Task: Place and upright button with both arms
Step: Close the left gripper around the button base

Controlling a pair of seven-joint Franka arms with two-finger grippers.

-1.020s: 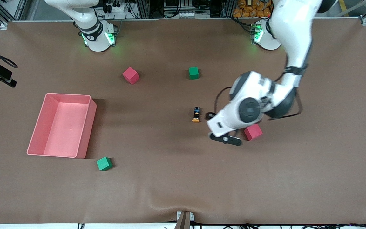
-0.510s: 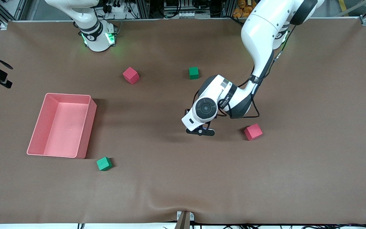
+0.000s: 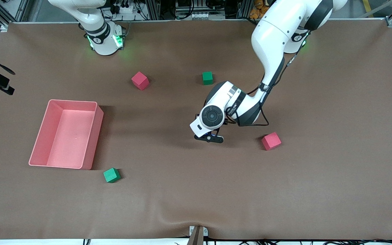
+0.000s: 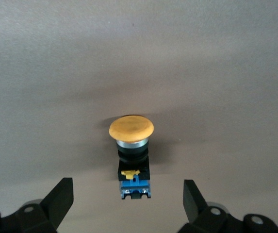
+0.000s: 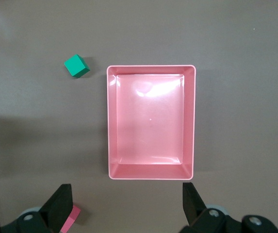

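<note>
The left gripper [image 4: 128, 199] hangs over the button [image 4: 131, 150], jaws spread, the button lying between them untouched. The right gripper [image 5: 124, 204] hovers above the pink tray [image 5: 189, 121], jaws spread.

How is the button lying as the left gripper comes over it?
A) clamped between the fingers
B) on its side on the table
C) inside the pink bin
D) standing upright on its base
B: in the left wrist view the button lies on its side on the bare table, ahead of the open left gripper.
</note>
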